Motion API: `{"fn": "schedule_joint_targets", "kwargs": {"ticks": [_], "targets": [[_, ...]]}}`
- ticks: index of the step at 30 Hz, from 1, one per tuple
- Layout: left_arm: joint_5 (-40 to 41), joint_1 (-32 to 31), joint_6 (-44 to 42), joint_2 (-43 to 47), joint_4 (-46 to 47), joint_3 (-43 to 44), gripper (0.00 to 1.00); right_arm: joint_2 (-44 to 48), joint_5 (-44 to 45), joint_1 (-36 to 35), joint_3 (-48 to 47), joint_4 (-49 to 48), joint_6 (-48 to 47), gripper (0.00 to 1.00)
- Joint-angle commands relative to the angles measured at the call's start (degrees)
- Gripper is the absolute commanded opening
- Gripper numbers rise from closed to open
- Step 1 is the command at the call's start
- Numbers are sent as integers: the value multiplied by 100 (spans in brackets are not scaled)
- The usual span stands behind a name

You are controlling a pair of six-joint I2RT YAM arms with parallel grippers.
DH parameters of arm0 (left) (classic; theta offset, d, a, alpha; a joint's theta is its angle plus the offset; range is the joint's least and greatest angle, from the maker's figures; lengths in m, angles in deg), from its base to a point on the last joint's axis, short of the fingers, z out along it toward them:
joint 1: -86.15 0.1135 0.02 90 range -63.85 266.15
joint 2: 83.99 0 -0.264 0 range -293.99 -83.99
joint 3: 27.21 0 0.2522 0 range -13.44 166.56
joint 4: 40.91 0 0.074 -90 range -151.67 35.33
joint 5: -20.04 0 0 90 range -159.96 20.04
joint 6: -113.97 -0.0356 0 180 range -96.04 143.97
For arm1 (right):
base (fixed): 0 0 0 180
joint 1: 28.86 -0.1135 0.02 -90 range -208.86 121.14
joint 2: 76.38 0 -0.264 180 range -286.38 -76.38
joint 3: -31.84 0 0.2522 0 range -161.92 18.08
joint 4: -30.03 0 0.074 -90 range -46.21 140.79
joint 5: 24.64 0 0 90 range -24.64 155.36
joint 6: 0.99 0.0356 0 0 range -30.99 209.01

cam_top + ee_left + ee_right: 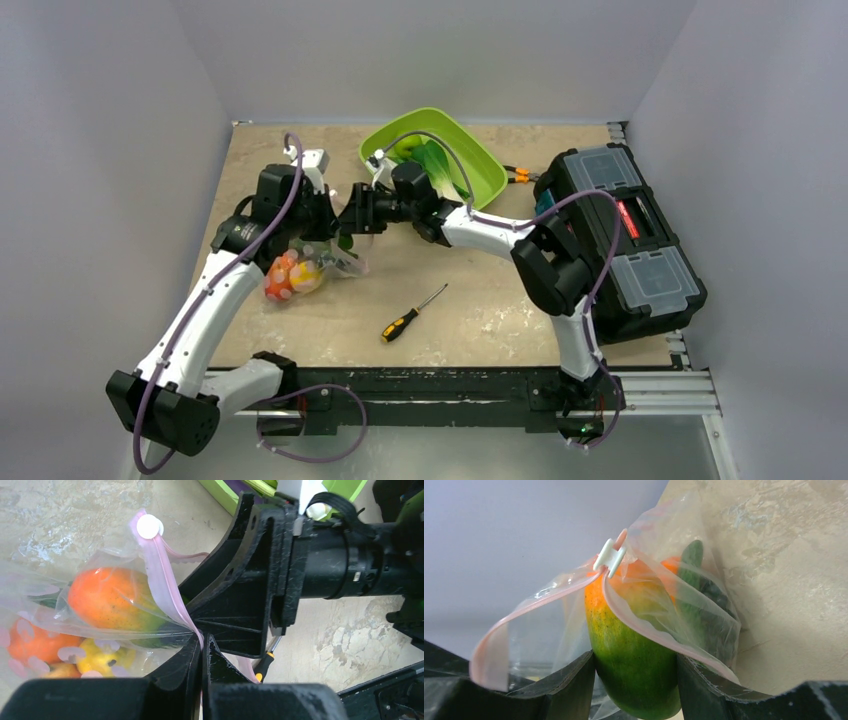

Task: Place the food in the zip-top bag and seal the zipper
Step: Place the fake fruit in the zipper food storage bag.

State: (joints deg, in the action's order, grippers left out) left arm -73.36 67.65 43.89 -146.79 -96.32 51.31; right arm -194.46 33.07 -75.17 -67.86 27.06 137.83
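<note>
our left claw [202, 642] is pinched tight on the zipper [162, 580], holding that lip of the zip-top bag [30, 595] up. between the fingers of our right claw [635, 659] sits a green-and-orange mango [631, 630], gripped at its waist, its nose inside the mouth. just beyond it the white slider [609, 556] rides the strip, and deeper in lies a cucumber [694, 560]. the film is limp and slick, so we hold only the stiffer strip. the glossy mango is rigid, probably light, and may slip. far behind the right claw, the tray [485, 165] seems to hold more greens.
</note>
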Motion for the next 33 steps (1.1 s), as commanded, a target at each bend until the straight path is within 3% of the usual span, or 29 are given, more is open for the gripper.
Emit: {"fn": "schedule_joint_targets", "kwargs": {"ticks": [1, 16, 33], "targets": [[26, -38, -85, 223, 269, -15, 0, -9, 23, -113, -211, -261, 14, 15], [94, -56, -107, 329, 306, -44, 0, -385, -99, -453, -423, -121, -69, 28], [156, -140, -163, 365, 383, -88, 0, -659, -206, -400, -994, 12, -219, 69]]}}
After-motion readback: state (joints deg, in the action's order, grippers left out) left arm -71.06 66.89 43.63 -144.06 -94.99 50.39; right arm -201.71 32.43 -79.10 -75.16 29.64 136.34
